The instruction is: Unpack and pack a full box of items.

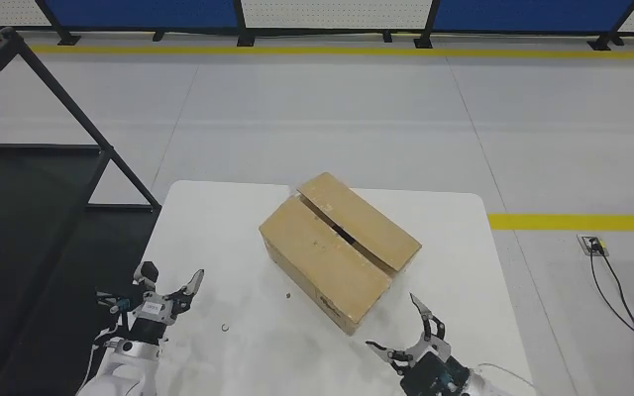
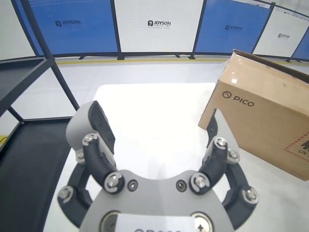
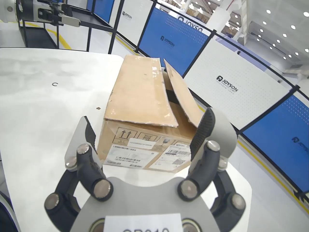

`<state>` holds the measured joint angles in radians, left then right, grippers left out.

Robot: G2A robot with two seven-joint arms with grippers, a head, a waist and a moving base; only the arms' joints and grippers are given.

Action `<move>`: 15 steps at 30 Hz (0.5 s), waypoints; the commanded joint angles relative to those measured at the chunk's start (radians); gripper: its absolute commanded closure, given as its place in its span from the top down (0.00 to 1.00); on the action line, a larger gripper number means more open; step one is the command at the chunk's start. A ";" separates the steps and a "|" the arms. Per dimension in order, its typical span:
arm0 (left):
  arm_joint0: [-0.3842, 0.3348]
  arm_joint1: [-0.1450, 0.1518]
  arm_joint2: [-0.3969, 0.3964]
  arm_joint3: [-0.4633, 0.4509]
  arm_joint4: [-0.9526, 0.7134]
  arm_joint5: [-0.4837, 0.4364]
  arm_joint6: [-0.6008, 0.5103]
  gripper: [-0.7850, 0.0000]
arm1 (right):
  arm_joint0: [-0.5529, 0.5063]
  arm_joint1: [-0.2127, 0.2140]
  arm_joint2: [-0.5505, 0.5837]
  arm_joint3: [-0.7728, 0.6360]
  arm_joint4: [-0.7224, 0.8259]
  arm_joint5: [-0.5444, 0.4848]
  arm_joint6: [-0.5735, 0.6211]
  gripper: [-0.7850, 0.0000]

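Top view: both claws are found at the near edge of the white surface (image 1: pixel 218 213), one to each side of the box (image 1: pixel 332 252). The left claw (image 1: pixel 173 277) is held spread wide over the near left corner, with nothing between its pads. The right claw (image 1: pixel 394 325) is equally spread and empty, set just off the box's near end. This open, mirrored stance is judged to be a ready pose, so that each flap can be taken from its own side.

A little farther in, a small ring-shaped scrap (image 1: pixel 226 327) and a brown crumb (image 1: pixel 287 293) are seen lying loose on the surface between the left claw and the box. They are probably tape or card debris and no part of the task.

The box is set diagonally near the middle of the surface, resting flat, its labelled end turned toward the right claw. Its two top flaps (image 3: pixel 142 97) are folded down but not sealed: a dark gap shows between them and one is tilted up a little, so the contents are hidden. Unpacking is judged not yet begun.

Beyond the surface, a black rack (image 1: pixel 59 198) is seen at the left, and blue and white fence panels (image 1: pixel 139 12) close off the far floor.
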<state>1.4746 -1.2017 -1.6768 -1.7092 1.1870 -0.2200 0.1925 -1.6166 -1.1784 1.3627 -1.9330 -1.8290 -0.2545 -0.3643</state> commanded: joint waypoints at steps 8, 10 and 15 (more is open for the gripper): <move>-0.069 -0.009 0.057 0.001 0.016 0.064 0.015 1.00 | -0.022 -0.034 -0.160 0.048 0.081 0.237 0.072 1.00; -0.069 -0.009 0.057 0.001 0.016 0.064 0.015 1.00 | -0.001 -0.045 -0.196 0.067 0.078 0.304 0.109 1.00; -0.069 -0.009 0.057 0.001 0.016 0.064 0.015 1.00 | 0.059 -0.071 -0.267 0.113 0.130 0.421 0.145 1.00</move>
<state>1.4058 -1.2105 -1.6198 -1.7081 1.2025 -0.1564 0.2076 -1.5703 -1.2448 1.1031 -1.8325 -1.7141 0.1370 -0.2229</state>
